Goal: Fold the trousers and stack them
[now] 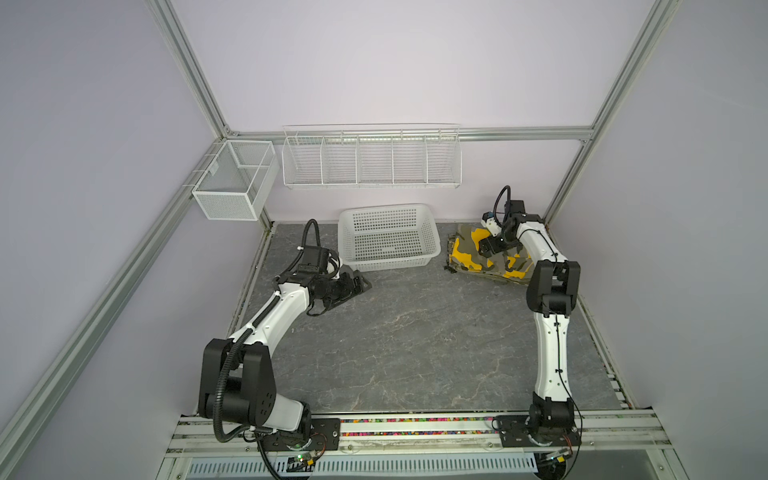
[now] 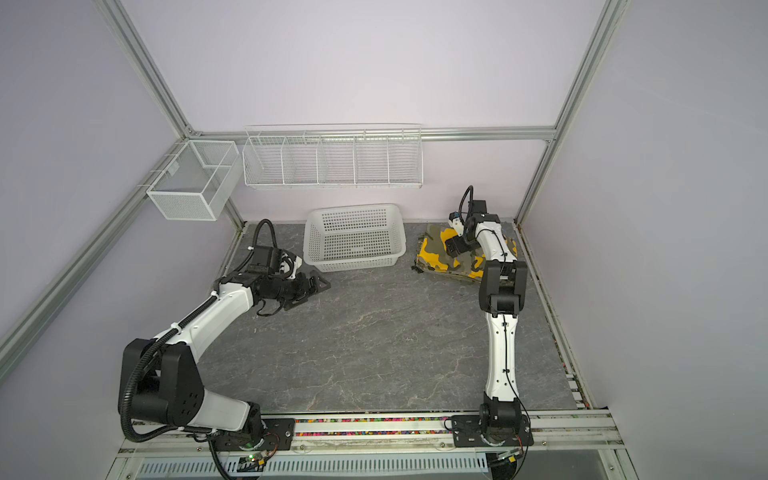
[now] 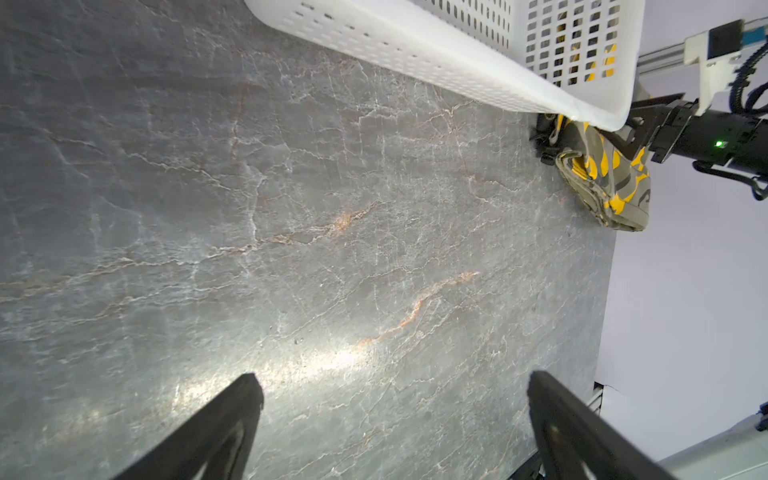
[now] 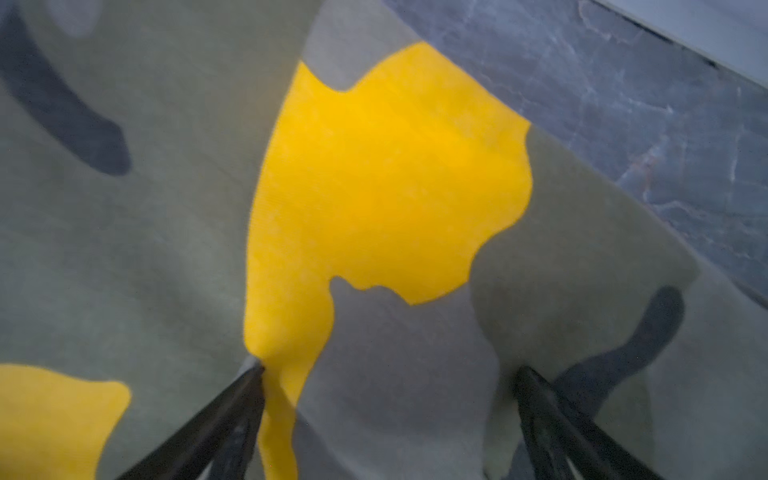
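The trousers (image 1: 465, 254) (image 2: 432, 257) lie as a folded camouflage bundle, olive with yellow and black patches, at the table's back right corner in both top views. My right gripper (image 1: 484, 248) (image 2: 451, 248) is down on top of them. In the right wrist view this gripper (image 4: 388, 370) is open, both fingertips (image 4: 253, 374) touching the cloth (image 4: 386, 187), which spans the gap. My left gripper (image 1: 359, 284) (image 2: 320, 284) (image 3: 392, 380) is open and empty, low over bare table left of the basket's front corner. The left wrist view shows the trousers (image 3: 602, 183) far off.
A white lattice basket (image 1: 388, 266) (image 2: 353, 264) (image 3: 415, 45) stands at the back middle, between the two grippers. A wire rack (image 1: 372, 160) hangs on the back wall and a mesh box (image 1: 232, 183) on the left post. The grey marbled table (image 1: 415, 340) stretches to the front rail.
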`<state>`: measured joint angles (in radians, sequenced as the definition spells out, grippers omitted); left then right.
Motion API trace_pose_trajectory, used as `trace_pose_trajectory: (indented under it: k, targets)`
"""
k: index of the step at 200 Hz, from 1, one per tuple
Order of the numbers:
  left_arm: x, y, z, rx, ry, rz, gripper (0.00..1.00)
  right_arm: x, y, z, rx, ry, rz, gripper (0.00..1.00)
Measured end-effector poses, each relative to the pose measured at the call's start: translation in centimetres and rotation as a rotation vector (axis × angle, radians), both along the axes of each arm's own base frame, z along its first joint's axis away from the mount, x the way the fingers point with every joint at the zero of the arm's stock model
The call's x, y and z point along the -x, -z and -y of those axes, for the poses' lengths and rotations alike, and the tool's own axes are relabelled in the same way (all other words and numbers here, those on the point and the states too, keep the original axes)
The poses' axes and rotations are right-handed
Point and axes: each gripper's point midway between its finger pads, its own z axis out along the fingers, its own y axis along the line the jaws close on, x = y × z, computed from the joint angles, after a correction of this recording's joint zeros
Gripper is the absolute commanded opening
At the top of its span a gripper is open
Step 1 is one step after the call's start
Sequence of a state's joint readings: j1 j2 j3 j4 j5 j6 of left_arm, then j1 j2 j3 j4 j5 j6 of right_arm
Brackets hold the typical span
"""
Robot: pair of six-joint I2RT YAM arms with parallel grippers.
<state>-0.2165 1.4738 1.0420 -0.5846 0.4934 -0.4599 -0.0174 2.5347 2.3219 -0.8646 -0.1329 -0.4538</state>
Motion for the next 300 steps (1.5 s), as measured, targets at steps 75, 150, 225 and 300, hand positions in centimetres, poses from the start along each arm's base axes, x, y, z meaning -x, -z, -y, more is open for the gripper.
trace_pose_trajectory:
  k: [75,150,225,300]
  targets:
    - [-0.4,-0.7,0.2,0.001,0.020,0.008,0.99,4.9,-4.6,0.2,-0.052,0.160,-0.004,0.99]
    - [-0.4,-0.7,0.4,0.011,0.025,0.005,1.00,16.1,-3.6,8.9,-0.159,0.586,-0.093,0.98]
    - [-0.7,0.2,0.6,0.012,0.030,-0.020,0.99,11.9,1.3,10.2,-0.149,0.606,-0.128,0.96]
    - [-1.3,-0.9,-1.1,-0.006,0.005,0.033,0.99,7.2,0.0,10.2,-0.176,0.575,-0.051,0.98]
